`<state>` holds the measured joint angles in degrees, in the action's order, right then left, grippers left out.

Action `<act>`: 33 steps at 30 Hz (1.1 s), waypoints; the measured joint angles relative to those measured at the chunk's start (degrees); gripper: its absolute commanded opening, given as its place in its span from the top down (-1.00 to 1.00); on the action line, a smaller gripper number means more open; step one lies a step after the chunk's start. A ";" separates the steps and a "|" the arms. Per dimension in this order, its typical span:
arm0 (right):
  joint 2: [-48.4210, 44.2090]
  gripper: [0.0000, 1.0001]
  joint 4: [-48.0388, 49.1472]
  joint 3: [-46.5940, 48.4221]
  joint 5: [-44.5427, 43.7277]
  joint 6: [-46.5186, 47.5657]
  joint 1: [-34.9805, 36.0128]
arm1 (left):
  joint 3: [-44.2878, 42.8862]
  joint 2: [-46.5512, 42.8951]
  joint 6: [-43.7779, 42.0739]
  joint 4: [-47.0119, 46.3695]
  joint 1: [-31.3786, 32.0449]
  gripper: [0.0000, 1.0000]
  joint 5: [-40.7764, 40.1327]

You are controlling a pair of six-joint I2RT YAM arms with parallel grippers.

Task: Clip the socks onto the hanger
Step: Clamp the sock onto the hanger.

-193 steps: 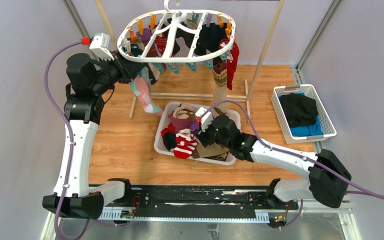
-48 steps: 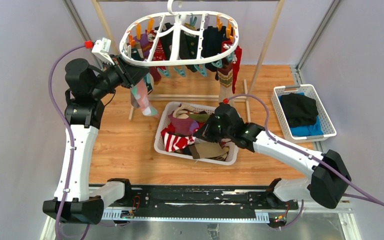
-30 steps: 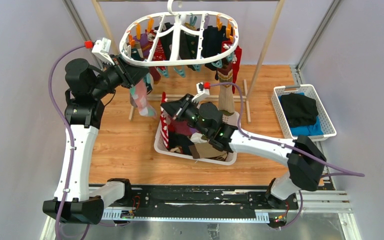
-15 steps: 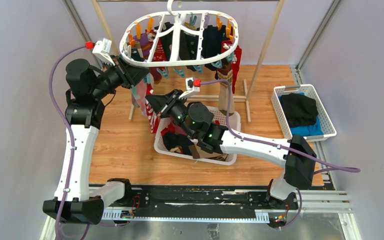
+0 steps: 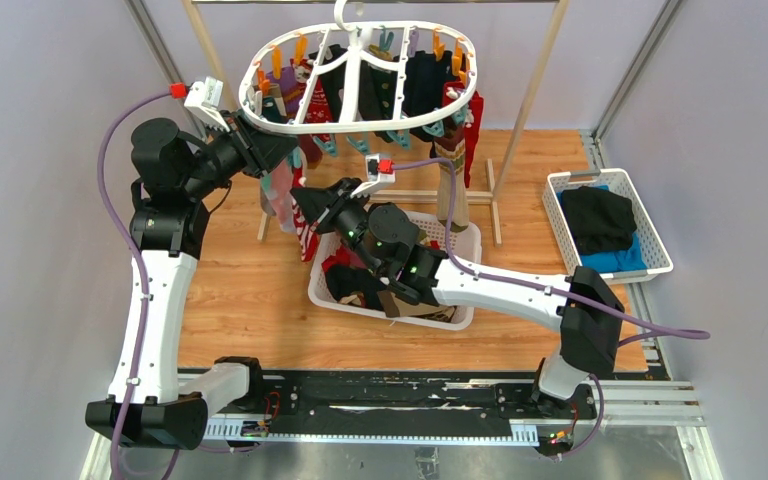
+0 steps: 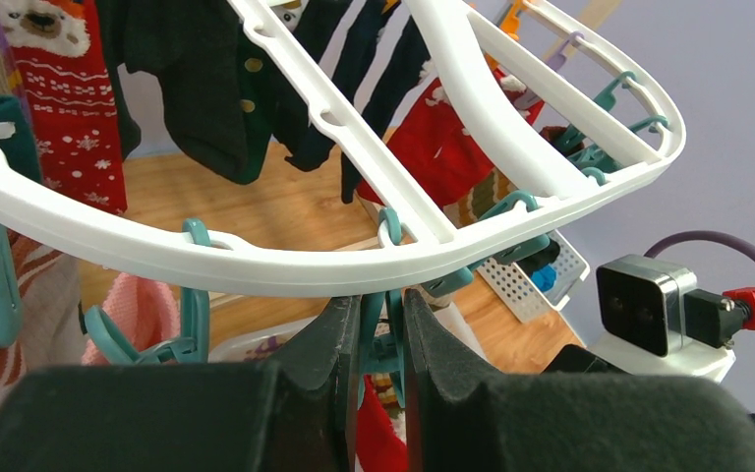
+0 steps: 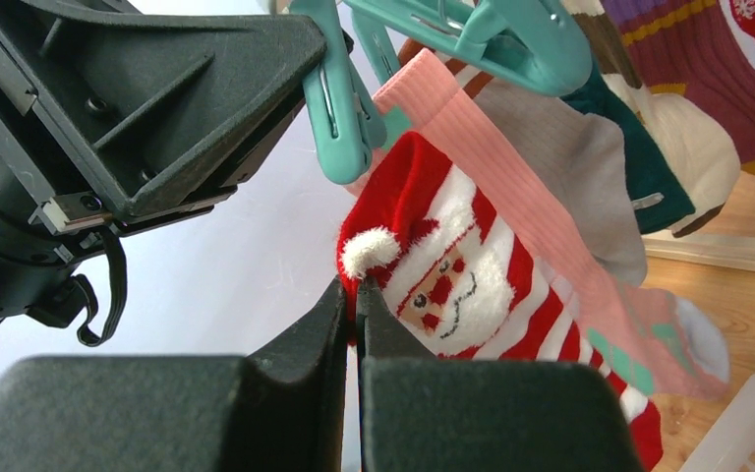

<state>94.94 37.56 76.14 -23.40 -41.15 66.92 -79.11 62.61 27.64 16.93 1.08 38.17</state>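
Pale walls, a wooden table (image 5: 240, 290). From my remote station I see the left gripper (image 6: 381, 307) pressed together on a teal clothespin (image 7: 339, 118) under the white hanger (image 6: 256, 270), at the rim's 6 o'clock in the left wrist view. The pin's mouth is hidden there, so I cannot tell whether it gapes. The right gripper (image 7: 356, 295) pinches the striped Santa sock (image 7: 452, 285), whose foot runs out of frame. It was down in the basket (image 5: 472, 262) 1.6 seconds ago and has since risen to the left arm. The sock's cuff sits just beside the pin, at its 4 o'clock; contact unclear.
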 measured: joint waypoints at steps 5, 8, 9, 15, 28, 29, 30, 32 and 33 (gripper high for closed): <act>0.00 1.00 0.17 0.48 -0.28 1.36 0.02 | 0.00 0.00 -0.02 0.00 0.00 0.89 -0.13; 0.00 1.00 0.24 1.09 -0.35 2.01 0.09 | 0.04 0.00 -0.07 0.00 0.00 0.89 -0.28; 0.02 1.00 0.33 1.25 -0.35 2.14 0.11 | 0.07 -0.02 -0.09 0.00 0.00 0.89 -0.31; 0.26 1.00 0.39 2.45 -0.33 2.91 0.20 | 0.07 -0.02 -0.20 0.00 0.00 0.89 -0.35; 1.64 1.00 0.42 3.19 -0.24 4.00 0.26 | 0.07 -0.26 -0.52 0.02 0.00 0.88 -0.50; 1.66 1.00 0.48 3.21 -0.24 4.33 0.26 | 0.07 -0.28 -0.70 0.02 0.00 0.88 -0.55; 1.66 1.00 0.61 3.21 -0.24 4.66 0.26 | 0.07 -0.31 -0.87 0.02 0.00 0.88 -0.63; 1.66 1.00 0.79 3.54 -0.24 5.22 0.26 | 0.07 -0.37 -1.25 0.04 0.00 0.88 -0.90; 1.66 1.00 0.81 3.74 -0.26 5.40 0.26 | 0.07 -0.37 -1.33 0.07 0.00 0.88 -0.96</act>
<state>96.60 38.37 79.88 -23.66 -35.75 67.18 -79.05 62.24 26.30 16.99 1.08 37.21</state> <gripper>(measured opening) 0.014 0.194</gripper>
